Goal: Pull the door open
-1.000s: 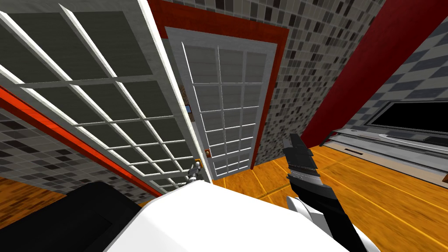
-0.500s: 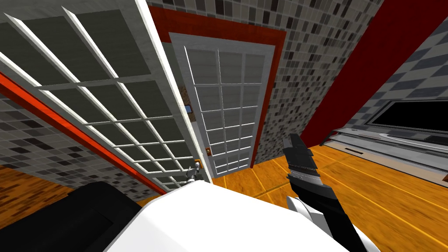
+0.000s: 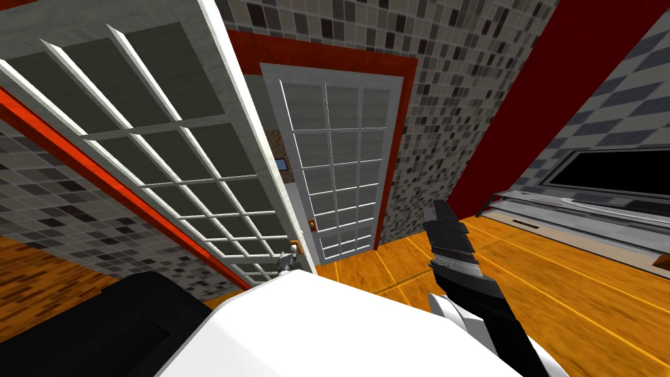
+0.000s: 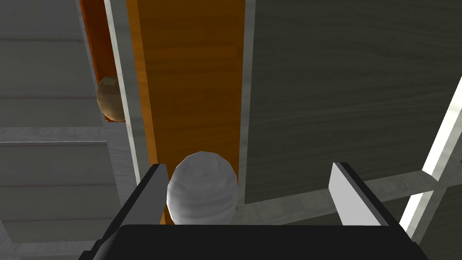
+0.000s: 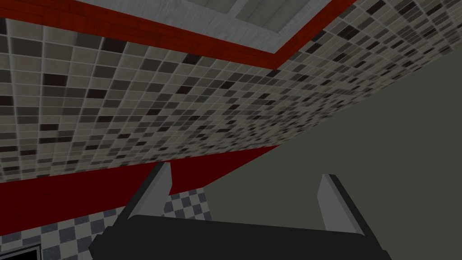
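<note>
The paned door [image 3: 163, 150] stands partly open at my left. Its pale round knob [image 4: 201, 187] sits inside the left gripper [image 4: 249, 169], against one wide-spread finger and unclamped. The pull seems half done; next, hook or close on the knob and draw back along the door's arc. The right gripper [image 5: 246, 171] is spread and empty.

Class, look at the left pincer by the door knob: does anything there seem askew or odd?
Yes. The left pincer is open, not shut on the pale knob. The knob sits off-centre between the fingers, close against one and well clear of the other, so the hold on the door looks lopsided.
</note>
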